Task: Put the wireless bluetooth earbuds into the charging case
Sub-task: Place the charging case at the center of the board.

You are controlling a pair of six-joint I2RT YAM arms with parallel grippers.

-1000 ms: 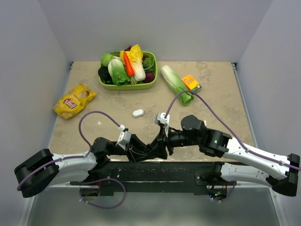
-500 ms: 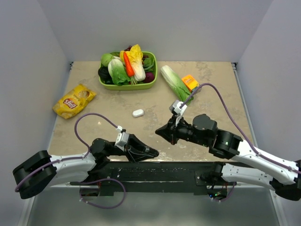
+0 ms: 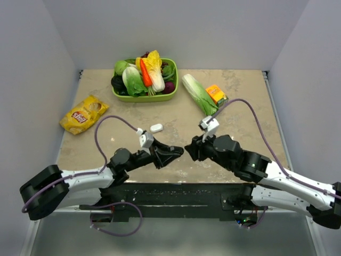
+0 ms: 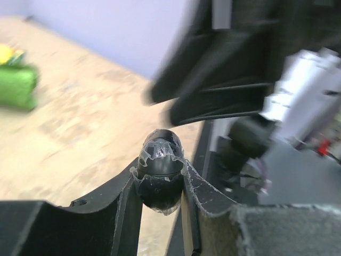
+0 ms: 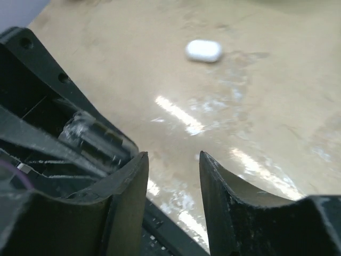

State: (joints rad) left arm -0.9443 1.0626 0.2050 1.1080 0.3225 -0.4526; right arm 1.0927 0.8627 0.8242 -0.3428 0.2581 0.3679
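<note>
My left gripper [image 3: 178,152] [image 4: 160,184] is shut on a small black egg-shaped charging case [image 4: 159,165], which stands up between its fingers. My right gripper [image 3: 188,151] [image 5: 173,160] faces it tip to tip, just right of it, open with nothing between its fingers. In the left wrist view the right gripper's fingers [image 4: 213,90] hang blurred just above the case. A small white pill-shaped case [image 3: 156,128] [image 5: 203,50] lies shut on the table behind the grippers. No earbuds show in any view.
A green basket [image 3: 139,97] of vegetables stands at the back. A loose cabbage [image 3: 200,96] and an orange packet [image 3: 217,94] lie to its right. A yellow chip bag [image 3: 83,114] lies at the left. The black base rail [image 3: 176,194] runs along the near edge.
The two grippers drew apart, then came back together tip to tip. My left gripper moved right and away from the near edge with the black case. The right gripper swung right and away from the near edge.
</note>
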